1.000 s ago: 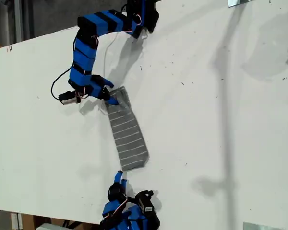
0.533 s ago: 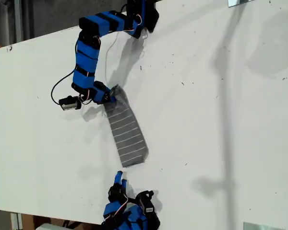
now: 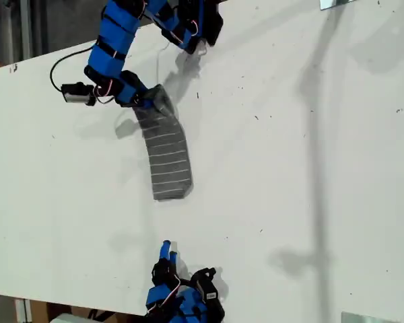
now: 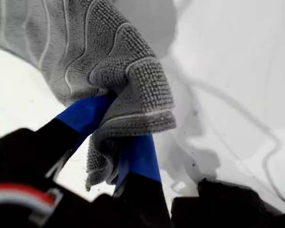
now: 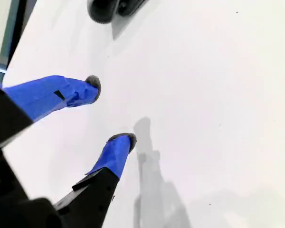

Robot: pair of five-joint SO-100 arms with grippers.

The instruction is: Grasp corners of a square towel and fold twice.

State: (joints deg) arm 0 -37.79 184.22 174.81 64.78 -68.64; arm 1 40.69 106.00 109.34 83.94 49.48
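The towel (image 3: 167, 158) is a narrow folded strip, dark grey with thin white stripes, hanging down onto the white table (image 3: 289, 168). In the exterior view, its upper end is bunched in my first gripper (image 3: 151, 102), which is shut on it. The first wrist view shows the blue fingers (image 4: 140, 156) pinching the towel (image 4: 128, 71) there. The strip's free end with its corners (image 3: 172, 195) rests on the table. My second gripper (image 3: 168, 252) stands open near the exterior view's lower edge, well short of the towel. The second wrist view shows that gripper (image 5: 110, 113) over bare table.
A black cable (image 3: 60, 60) loops beside the first arm near the exterior view's upper left. Metal brackets sit at that view's top right (image 3: 337, 3) and bottom right (image 3: 363, 317). The table's edges run across the exterior view's upper left and lower left corners.
My first gripper has risen and moved toward the exterior view's upper left, pulling the towel with it. The strip's free end has slid away from my second gripper, which has not moved.
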